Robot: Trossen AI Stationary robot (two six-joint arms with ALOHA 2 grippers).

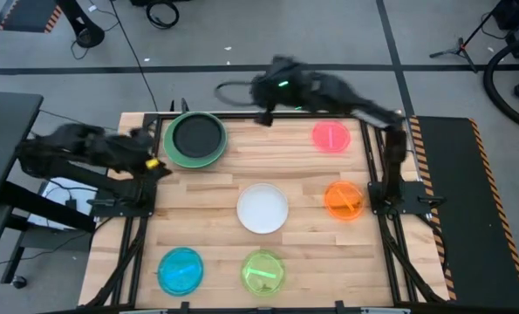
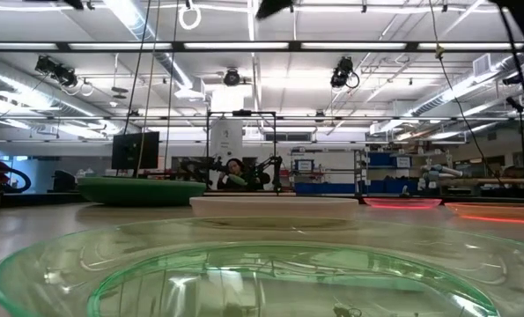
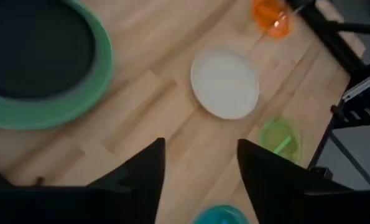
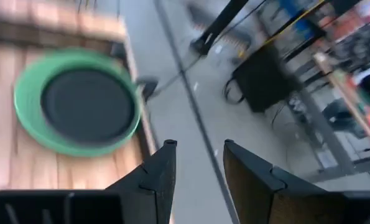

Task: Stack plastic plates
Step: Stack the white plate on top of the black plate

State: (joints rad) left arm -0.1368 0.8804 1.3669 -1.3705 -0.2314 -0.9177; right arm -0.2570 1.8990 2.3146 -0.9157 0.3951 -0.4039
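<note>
Stack started: black plate point(image 1: 195, 136) sits inside the green plate point(image 1: 175, 153) at the surface's far-left corner. Still loose and well apart: white point(image 1: 262, 208), pink point(image 1: 331, 137), orange point(image 1: 344, 200), blue point(image 1: 180, 269), yellow-green point(image 1: 263, 272). My left hand point(image 3: 200, 168) is open and empty beside the stack. My right hand point(image 4: 200, 163) is open and empty past the far edge.
</note>
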